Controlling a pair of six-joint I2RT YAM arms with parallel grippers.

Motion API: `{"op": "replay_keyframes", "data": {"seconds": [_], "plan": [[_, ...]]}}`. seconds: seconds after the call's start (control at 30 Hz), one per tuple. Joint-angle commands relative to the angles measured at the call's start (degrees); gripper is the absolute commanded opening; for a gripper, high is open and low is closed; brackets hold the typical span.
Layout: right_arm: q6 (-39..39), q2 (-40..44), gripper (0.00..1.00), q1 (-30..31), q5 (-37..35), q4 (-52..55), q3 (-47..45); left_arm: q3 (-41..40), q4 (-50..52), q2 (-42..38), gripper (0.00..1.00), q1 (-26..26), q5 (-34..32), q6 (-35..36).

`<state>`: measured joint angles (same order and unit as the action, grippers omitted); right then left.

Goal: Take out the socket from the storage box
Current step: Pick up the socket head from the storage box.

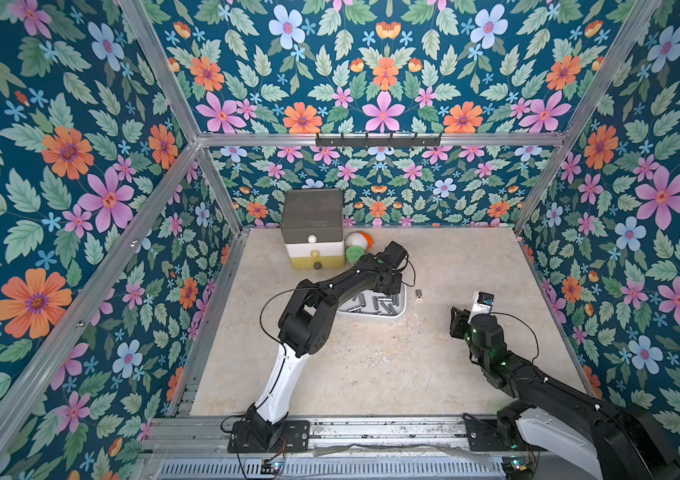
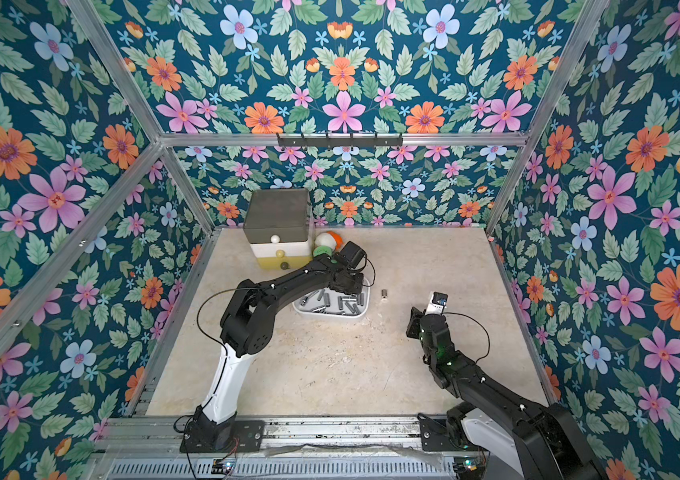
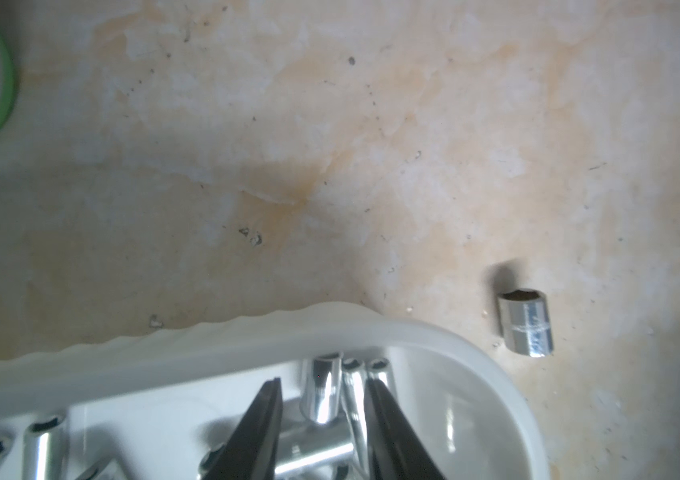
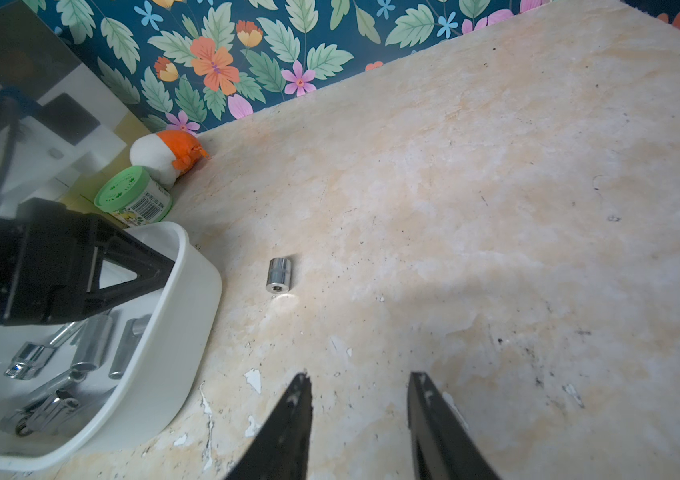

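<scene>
The storage box (image 1: 371, 316) (image 2: 330, 314), a shallow white tub, sits mid-table with several chrome sockets (image 1: 371, 305) (image 4: 93, 340) lying in it. My left gripper (image 3: 324, 380) reaches down into its far right corner (image 3: 205, 345). Its jaws straddle a leaning socket (image 3: 321, 395) and a thinner one beside it. Neither finger (image 3: 375, 399) has closed on a socket yet. One short socket (image 1: 418, 293) (image 2: 383, 293) (image 3: 526, 324) (image 4: 279, 273) lies on the table just right of the box. My right gripper (image 4: 360, 376) hovers open and empty over the table nearer the front.
A grey, white and yellow drawer tower (image 1: 313, 232) stands at the back left. Next to it are a green-lidded jar (image 1: 356, 253) (image 4: 130, 195) and a white-and-orange plush toy (image 1: 360, 239) (image 4: 168, 153). A black hook rail (image 1: 378, 140) runs along the back wall.
</scene>
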<state>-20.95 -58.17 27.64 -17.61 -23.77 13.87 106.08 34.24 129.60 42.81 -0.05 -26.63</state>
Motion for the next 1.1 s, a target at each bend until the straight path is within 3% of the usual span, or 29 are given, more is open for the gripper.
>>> {"op": "replay_keyframes", "data": {"seconds": [0.0, 0.73, 1.07], "plan": [[-0.1, -0.4, 0.43, 0.0, -0.3, -0.9, 0.4, 1.2, 1.8, 1.3, 0.36, 0.3, -1.8, 0.0], [-0.2, -1.6, 0.43, 0.0, 0.0, -0.9, 0.8, 1.3, 5.4, 4.4, 0.25, 0.3, -7.8, -0.6], [-0.2, -1.9, 0.43, 0.0, 0.0, -0.8, 1.0, 1.9, 5.5, 1.2, 0.07, 0.3, -9.4, -0.7]]}}
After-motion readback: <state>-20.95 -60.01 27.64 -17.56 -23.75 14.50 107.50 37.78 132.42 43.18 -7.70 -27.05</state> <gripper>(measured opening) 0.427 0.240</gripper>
